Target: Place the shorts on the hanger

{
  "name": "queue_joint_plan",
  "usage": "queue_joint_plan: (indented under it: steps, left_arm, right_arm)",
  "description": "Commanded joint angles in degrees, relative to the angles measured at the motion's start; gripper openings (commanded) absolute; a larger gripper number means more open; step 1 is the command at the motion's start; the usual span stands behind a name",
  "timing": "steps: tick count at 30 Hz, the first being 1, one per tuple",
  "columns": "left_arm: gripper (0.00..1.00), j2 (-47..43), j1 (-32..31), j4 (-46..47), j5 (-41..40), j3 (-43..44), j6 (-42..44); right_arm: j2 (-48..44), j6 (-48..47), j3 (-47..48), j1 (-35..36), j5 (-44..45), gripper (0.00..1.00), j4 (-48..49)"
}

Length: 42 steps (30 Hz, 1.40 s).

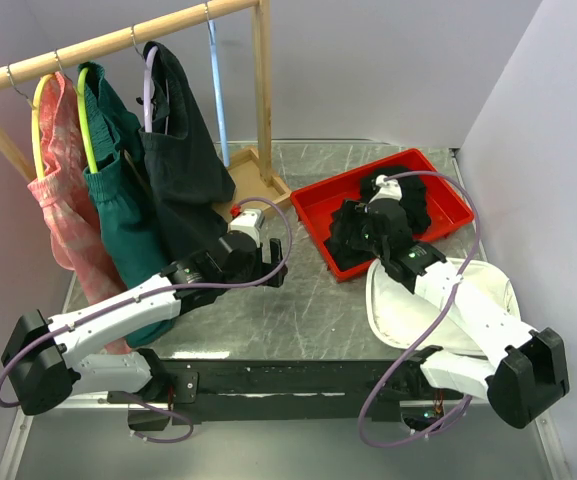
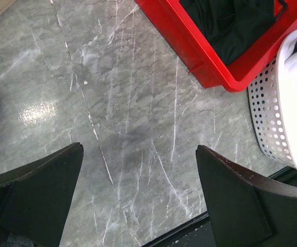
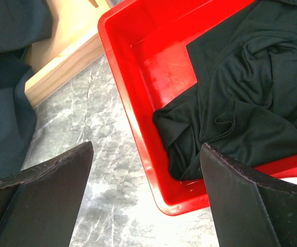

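The black shorts (image 1: 408,205) lie crumpled in a red tray (image 1: 313,205) at the back right; they also show in the right wrist view (image 3: 251,92) and in the left wrist view (image 2: 230,20). The light blue hanger (image 1: 215,90) hangs bare on the wooden rail, right of the clothes. My right gripper (image 1: 355,238) (image 3: 145,190) is open and empty, above the tray's near left corner, left of the shorts. My left gripper (image 1: 271,268) (image 2: 138,190) is open and empty over the bare marble table top.
On the rail (image 1: 118,38) hang pink checked shorts (image 1: 63,190), dark green shorts (image 1: 123,200) and a black garment (image 1: 183,160) on a purple hanger. The rack's wooden foot (image 1: 253,175) stands left of the tray. A white perforated basket (image 1: 468,290) sits at the near right.
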Motion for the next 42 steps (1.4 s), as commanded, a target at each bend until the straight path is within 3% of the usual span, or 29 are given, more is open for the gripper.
queue_joint_plan:
  steps: [1, 9, 20, 32, 38, 39, 41, 42]
  left_arm:
    - [0.96, -0.91, 0.33, 2.23, 0.75, 1.09, -1.87]
    - [0.96, -0.29, 0.33, -0.75, 0.49, 2.57, -4.07]
    - [0.97, 2.43, 0.33, -5.68, 0.13, 5.3, -5.83]
    - [0.96, 4.98, 0.33, -6.21, 1.63, 6.44, -5.31]
    - [0.97, 4.98, 0.33, -7.26, 0.49, 7.24, -5.39]
    - [0.97, 4.98, 0.42, -7.44, 0.22, 7.15, -5.48]
    - [0.97, 4.89, 0.42, -7.7, 0.05, 7.15, -5.57]
    - [0.97, 4.89, 0.42, -7.79, -0.04, 7.32, -5.65]
  right_arm:
    - [-1.19, 0.77, 1.01, -0.76, 1.27, 0.93, 2.14]
    - [6.8, 2.7, 5.75, -12.26, -4.0, 0.93, 2.41]
    - [26.4, 3.06, 21.65, -27.29, 3.82, 0.98, -4.52]
    - [44.16, 0.86, 33.79, -30.82, 3.56, 0.97, -8.32]
    - [48.74, 1.04, 35.29, -30.73, -0.05, 0.77, -7.97]
    - [48.22, 1.21, 35.29, -30.73, 0.04, 0.61, -8.14]
    - [46.64, 1.39, 33.98, -30.56, -0.92, 0.44, -7.01]
    - [44.8, 1.3, 33.63, -30.47, -1.27, 0.31, -6.56]
